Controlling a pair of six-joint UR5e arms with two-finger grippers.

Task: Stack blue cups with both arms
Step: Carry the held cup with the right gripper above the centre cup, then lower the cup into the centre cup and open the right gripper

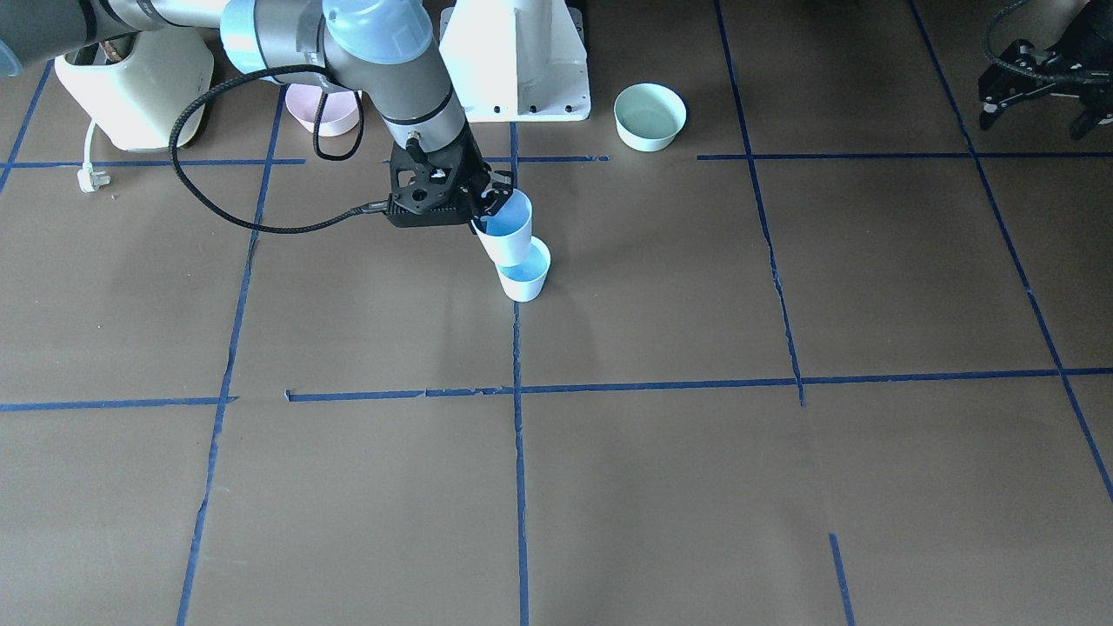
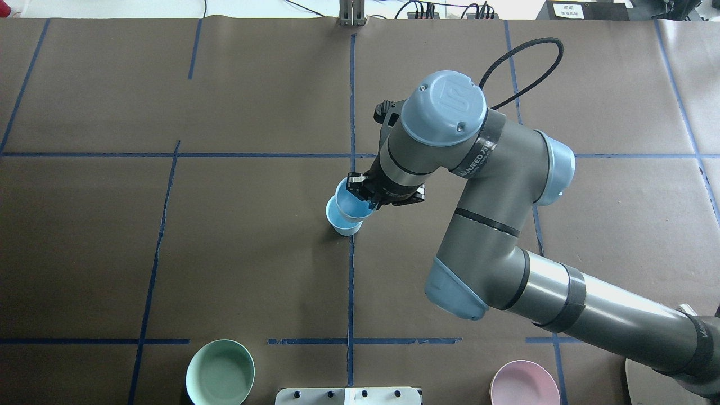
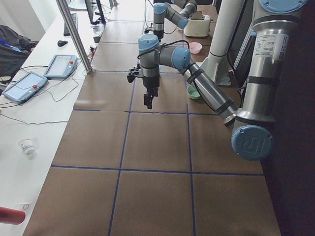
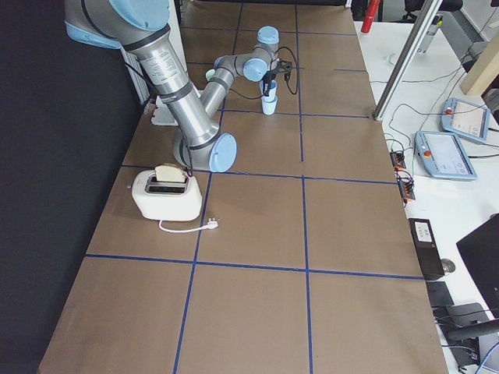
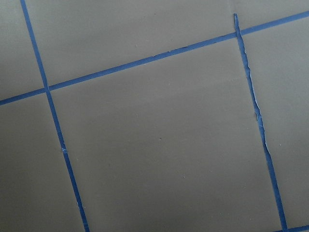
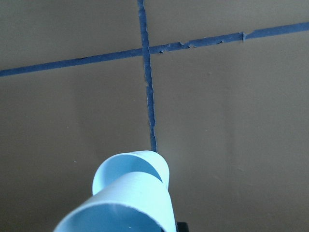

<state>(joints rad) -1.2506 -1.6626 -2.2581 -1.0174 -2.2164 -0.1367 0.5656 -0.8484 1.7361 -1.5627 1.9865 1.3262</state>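
One blue cup [image 1: 524, 276] stands upright on the brown table near the centre tape line. My right gripper [image 1: 492, 205] is shut on the rim of the second blue cup [image 1: 509, 230]. It holds that cup tilted, with its base at the mouth of the standing cup. In the overhead view the held cup [image 2: 353, 203] overlaps the standing cup [image 2: 341, 223] beside the right gripper [image 2: 363, 194]. The right wrist view shows the held cup [image 6: 123, 212] close up. My left gripper [image 1: 1035, 104] hangs empty far off at the table's side, its fingers spread.
A mint-green bowl [image 1: 649, 116] and a pink bowl [image 1: 323, 111] sit near the white pedestal base [image 1: 517, 61]. A cream toaster [image 1: 135, 87] with its plug [image 1: 89, 178] stands at the right arm's side. Blue tape lines cross the table.
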